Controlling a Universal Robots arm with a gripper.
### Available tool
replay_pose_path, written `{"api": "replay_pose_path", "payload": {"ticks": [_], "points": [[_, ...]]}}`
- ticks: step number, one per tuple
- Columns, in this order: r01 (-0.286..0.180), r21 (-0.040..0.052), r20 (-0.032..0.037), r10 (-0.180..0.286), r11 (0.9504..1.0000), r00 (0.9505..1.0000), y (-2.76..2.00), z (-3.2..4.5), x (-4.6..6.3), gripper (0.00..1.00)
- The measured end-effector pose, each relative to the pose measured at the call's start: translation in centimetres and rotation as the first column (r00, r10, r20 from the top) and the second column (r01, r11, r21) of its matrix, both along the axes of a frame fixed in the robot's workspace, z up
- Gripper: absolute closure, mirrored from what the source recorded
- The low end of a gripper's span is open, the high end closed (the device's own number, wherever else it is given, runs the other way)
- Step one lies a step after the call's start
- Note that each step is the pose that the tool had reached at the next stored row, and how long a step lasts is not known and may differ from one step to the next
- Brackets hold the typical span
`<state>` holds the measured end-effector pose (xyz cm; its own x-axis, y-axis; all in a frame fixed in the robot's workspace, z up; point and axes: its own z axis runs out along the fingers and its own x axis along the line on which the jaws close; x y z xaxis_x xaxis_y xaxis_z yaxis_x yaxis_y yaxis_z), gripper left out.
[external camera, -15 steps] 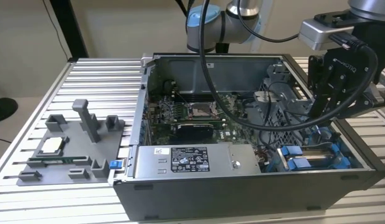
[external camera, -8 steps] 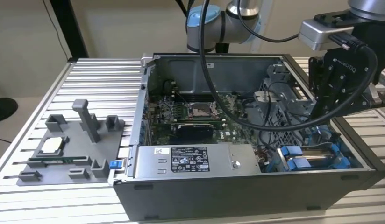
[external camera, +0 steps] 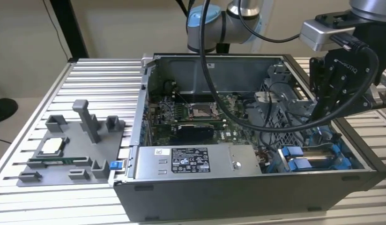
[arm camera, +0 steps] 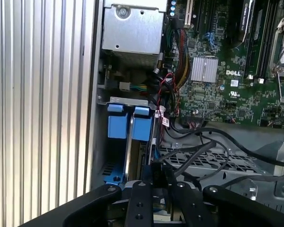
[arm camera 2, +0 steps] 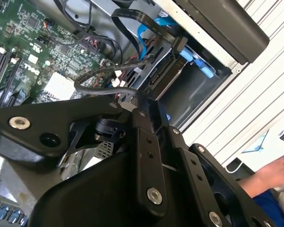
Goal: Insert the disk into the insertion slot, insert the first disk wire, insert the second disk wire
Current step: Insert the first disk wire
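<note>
The disk (arm camera: 128, 126), in its bright blue carrier, sits inside the insertion slot (arm camera: 97, 146) at the case's front corner on the exterior view's right. In the exterior view the blue carrier (external camera: 308, 163) shows low in that corner. My gripper (external camera: 318, 121) reaches down into the case just behind it. In both wrist views the fingers meet at the tips, and my gripper (arm camera 2: 135, 105) looks shut on the end of a black disk wire (arm camera 2: 102, 93). That wire (arm camera: 194, 152) loops away from the gripper (arm camera: 160, 174) over the perforated cage. A blue cable (arm camera 2: 149, 30) runs toward the disk's end.
The grey labelled power supply (external camera: 189, 161) fills the case's front middle, with the motherboard (external camera: 193, 112) behind it. A grey fixture tray (external camera: 68, 150) with parts lies on the exterior view's left. A person's hand (arm camera 2: 274, 172) rests outside the case.
</note>
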<state>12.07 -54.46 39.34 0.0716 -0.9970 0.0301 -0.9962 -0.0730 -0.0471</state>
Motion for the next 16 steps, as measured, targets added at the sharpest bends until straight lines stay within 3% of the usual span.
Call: {"api": "replay_pose_path", "payload": {"ticks": [8,9,16], "points": [[0.000,0.0007,0.0000,0.000,1.0000,1.0000,0.00,-0.01,-0.01,1.00],[0.000,0.0007,0.0000,0.000,1.0000,1.0000,-0.01,-0.01,-0.01,0.00],[0.000,0.0007,0.0001,0.000,1.0000,1.0000,0.00,-0.11,-0.09,0.00]]}}
